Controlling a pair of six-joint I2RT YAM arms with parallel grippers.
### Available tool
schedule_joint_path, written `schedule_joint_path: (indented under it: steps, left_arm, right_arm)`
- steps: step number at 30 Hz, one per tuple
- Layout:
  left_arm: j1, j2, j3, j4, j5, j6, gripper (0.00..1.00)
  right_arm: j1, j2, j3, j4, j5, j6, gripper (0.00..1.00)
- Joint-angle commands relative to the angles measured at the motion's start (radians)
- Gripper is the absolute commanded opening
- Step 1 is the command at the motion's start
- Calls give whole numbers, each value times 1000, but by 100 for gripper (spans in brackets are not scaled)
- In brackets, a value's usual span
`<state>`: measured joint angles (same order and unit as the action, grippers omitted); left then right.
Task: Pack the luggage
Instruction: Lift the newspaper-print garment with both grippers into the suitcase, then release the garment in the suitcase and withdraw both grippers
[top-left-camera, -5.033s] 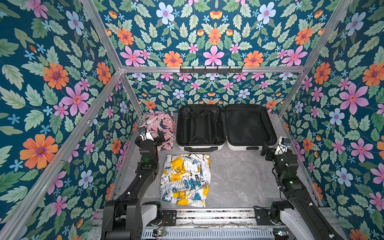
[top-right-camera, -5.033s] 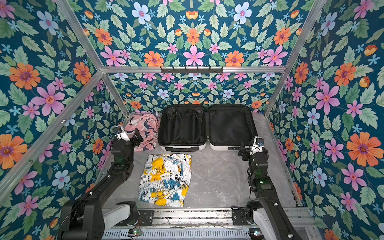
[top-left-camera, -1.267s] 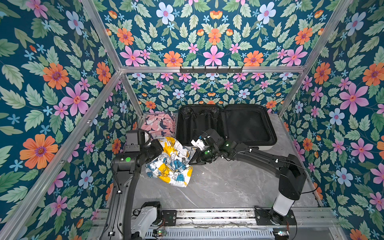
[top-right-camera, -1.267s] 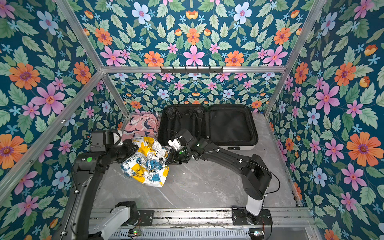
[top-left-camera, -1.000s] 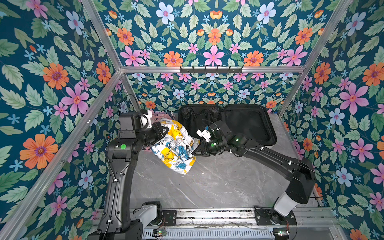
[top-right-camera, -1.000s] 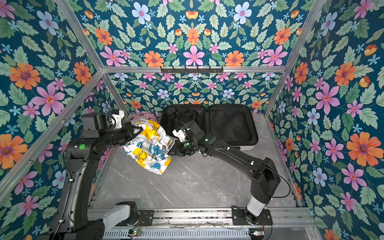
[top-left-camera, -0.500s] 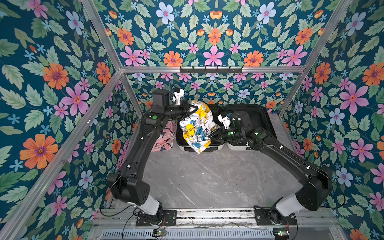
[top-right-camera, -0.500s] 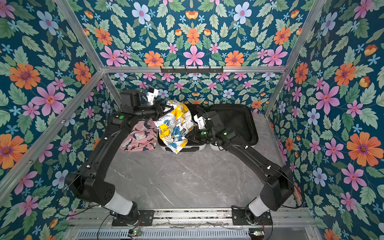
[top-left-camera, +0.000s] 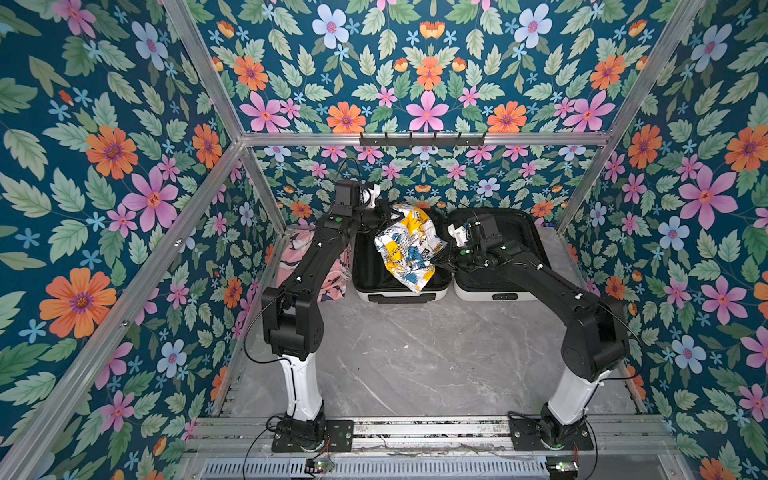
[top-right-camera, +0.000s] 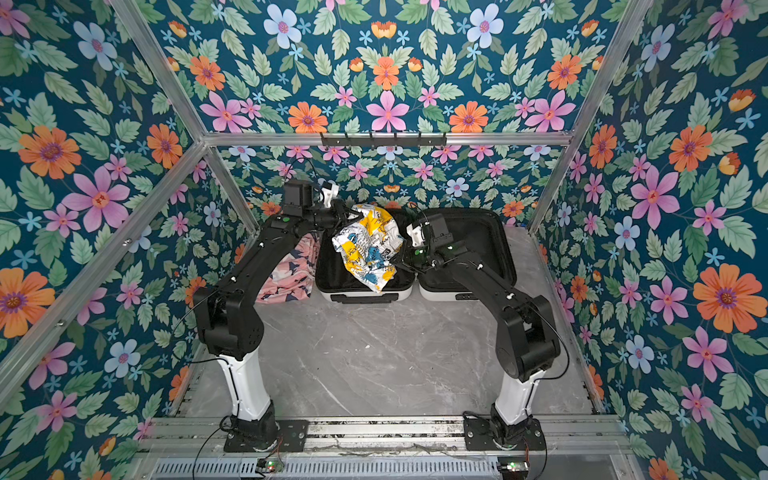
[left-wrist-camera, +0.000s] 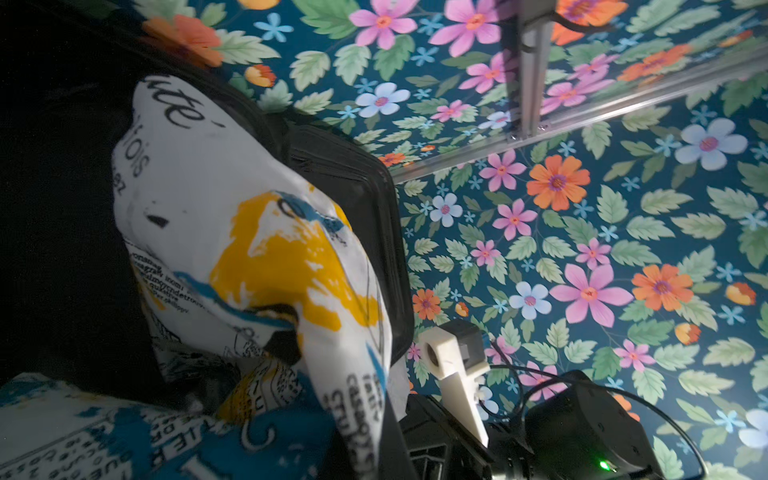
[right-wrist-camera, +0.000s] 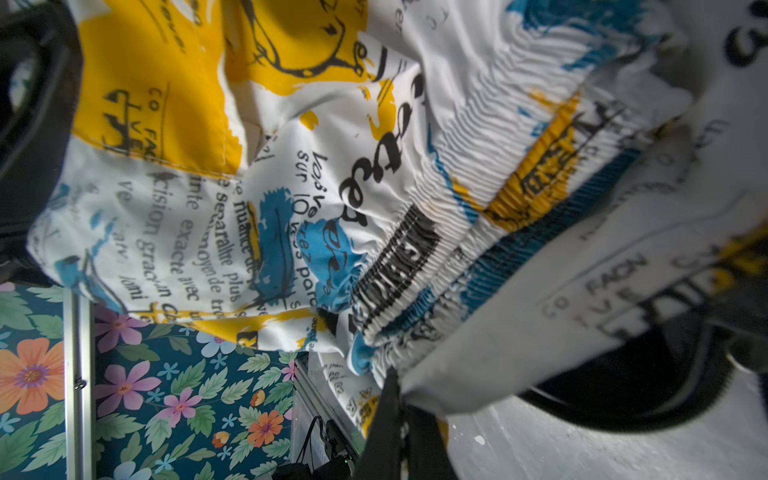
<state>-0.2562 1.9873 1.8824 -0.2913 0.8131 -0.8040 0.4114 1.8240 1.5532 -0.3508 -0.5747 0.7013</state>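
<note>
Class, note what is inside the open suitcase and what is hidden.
Black lining shows in both halves of the suitcase, the visible parts bare. The printed shorts, held by the left gripper and right gripper, hang over one half and hide much of its floor.

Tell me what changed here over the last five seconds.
The printed garment lay flat on the table; the left pincer and right pincer gripped it and carried it back, so it now hangs over the luggage's left half. The luggage and pink garment stayed put.
</note>
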Motion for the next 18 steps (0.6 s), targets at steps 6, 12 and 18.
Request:
schedule_joint_path:
  steps: [6,12,18]
  left_arm:
    - [65,178,66,96,-16,45,0]
    - [100,303,178,3,-71,142,0]
    - [124,379,247,-92,-129,241,0]
  right_arm:
    - [-4,240,220,-49,-23,-15,0]
    - [-3,447,473,-165,-28,-20,0]
    - [-3,593,669,-306,-7,-32,0]
